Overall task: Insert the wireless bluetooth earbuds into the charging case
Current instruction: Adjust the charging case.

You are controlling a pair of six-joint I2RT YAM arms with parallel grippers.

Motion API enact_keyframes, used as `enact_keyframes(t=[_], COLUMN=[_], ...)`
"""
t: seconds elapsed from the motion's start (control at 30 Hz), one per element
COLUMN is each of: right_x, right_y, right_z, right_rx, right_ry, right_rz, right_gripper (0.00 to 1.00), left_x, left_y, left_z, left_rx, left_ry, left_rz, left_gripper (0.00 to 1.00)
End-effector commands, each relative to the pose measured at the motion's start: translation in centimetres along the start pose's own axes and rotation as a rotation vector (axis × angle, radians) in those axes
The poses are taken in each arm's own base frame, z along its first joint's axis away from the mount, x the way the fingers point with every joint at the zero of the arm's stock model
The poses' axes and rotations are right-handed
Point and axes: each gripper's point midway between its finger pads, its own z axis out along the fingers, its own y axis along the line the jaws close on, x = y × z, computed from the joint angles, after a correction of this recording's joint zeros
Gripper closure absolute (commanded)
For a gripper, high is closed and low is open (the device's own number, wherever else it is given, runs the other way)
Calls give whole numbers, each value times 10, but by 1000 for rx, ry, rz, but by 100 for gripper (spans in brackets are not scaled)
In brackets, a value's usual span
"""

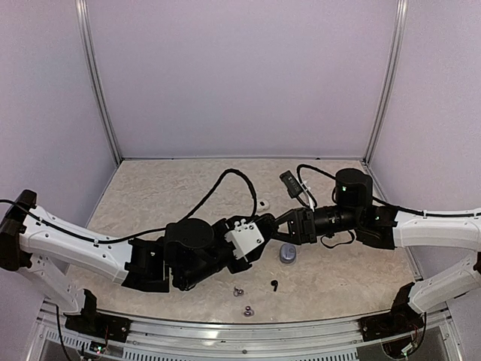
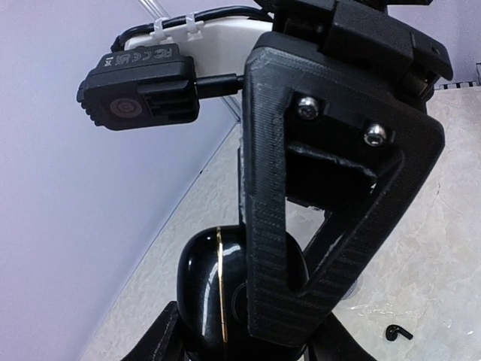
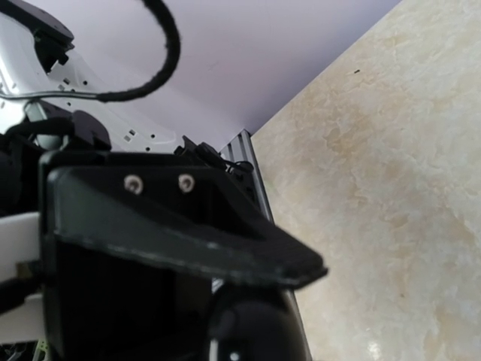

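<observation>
Where the two arms meet at the centre of the overhead frame, the left pincer (image 1: 261,227) and the right pincer (image 1: 284,224) come tip to tip above the pale marbled table (image 1: 173,195). Seen from the left wrist, a glossy black charging case (image 2: 207,289) with a thin gold seam sits low in the frame. A ribbed triangular finger (image 2: 270,226) of the right pincer stands across its right half. Neither view shows whether the left pincer is pinching the case, and the right pincer is partly open.

Loose on the table, lower centre of the overhead frame, lie a black earbud (image 1: 275,284), a silvery earbud (image 1: 238,290) and a second silvery earbud (image 1: 247,310). A grey round case (image 1: 288,253) sits just below the right pincer.
</observation>
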Motion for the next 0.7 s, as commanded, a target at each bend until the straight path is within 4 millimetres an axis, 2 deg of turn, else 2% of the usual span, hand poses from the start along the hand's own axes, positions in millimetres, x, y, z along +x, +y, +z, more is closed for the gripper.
enact_keyframes(t=[0.0, 0.13, 0.23, 0.4, 0.53, 0.6, 0.67], right_x=[-3, -4, -5, -8, -9, -10, -12], right_y=[12, 11, 12, 15, 16, 19, 23], right_z=[-3, -3, -4, -5, -7, -9, -13], right_rx=[-30, -29, -26, -28, -18, -18, -15], right_ry=[-24, -28, -34, -41, -40, -45, -48], right_rz=[-26, -25, -30, -44, -69, -107, -157], right_gripper=[65, 65, 74, 79, 84, 85, 85], left_x=[-18, -19, -21, -23, -21, -24, -26], left_y=[20, 20, 21, 18, 11, 10, 11], left_z=[-3, -3, -3, -4, -7, -12, -18], left_rx=[-55, -53, -50, -32, 7, 35, 56], left_ry=[-53, -59, -65, -75, -77, -100, -118], left_rz=[-75, -84, -91, -91, -95, -124, -156], left_gripper=[60, 61, 61, 59, 35, 29, 27])
